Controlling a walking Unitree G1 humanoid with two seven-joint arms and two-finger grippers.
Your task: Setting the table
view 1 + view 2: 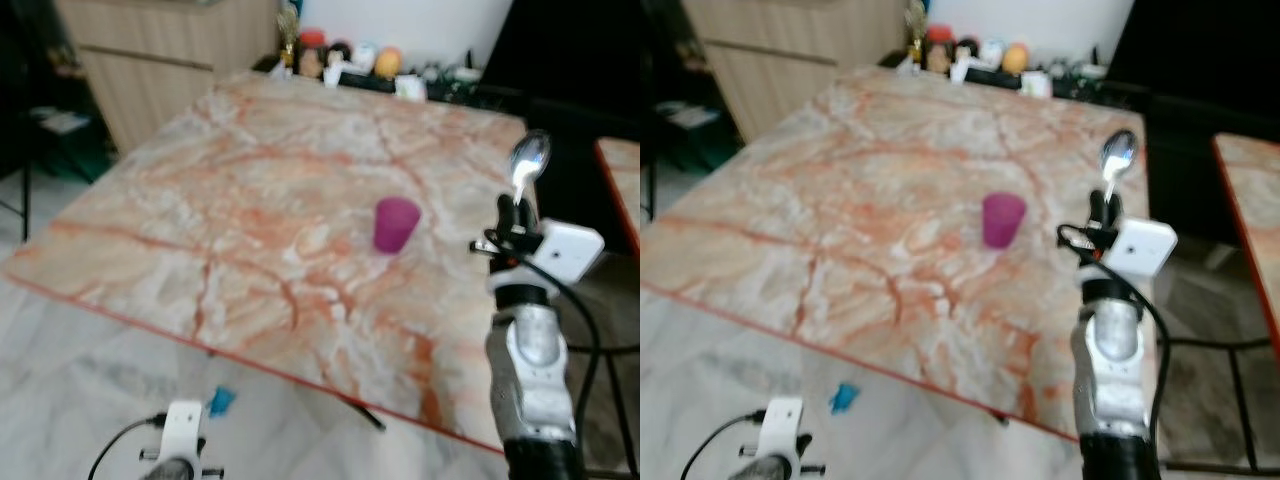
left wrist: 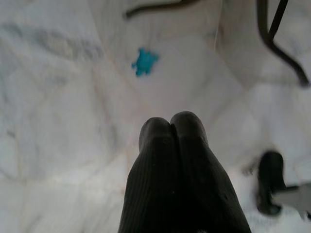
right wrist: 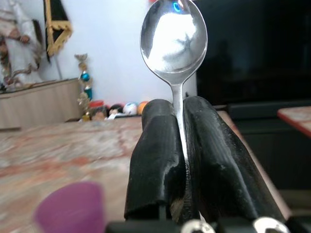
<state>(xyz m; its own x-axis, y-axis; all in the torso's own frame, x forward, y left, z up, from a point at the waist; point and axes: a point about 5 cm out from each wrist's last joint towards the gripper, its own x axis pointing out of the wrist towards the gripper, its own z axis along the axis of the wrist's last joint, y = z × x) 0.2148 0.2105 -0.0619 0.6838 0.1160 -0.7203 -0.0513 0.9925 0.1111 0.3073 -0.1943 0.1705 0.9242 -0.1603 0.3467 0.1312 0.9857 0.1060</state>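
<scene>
Spoon (image 3: 173,36) clamped by handle between fingers (image 3: 155,160) of right gripper (image 1: 514,222); long axis upright, bowl above fingertips. Gripper held at table's (image 1: 230,200) right edge, raised above marble top. Cup (image 1: 396,223) seen on table, to gripper's left, near but apart. Judged: spoon to be tipped flat and laid beside cup; right arm far nearer. Left gripper (image 2: 172,128) pressed shut on nothing, hung low over floor (image 2: 58,97), idle.

text: none legible | labels: none | numbers: none | signs: none
</scene>
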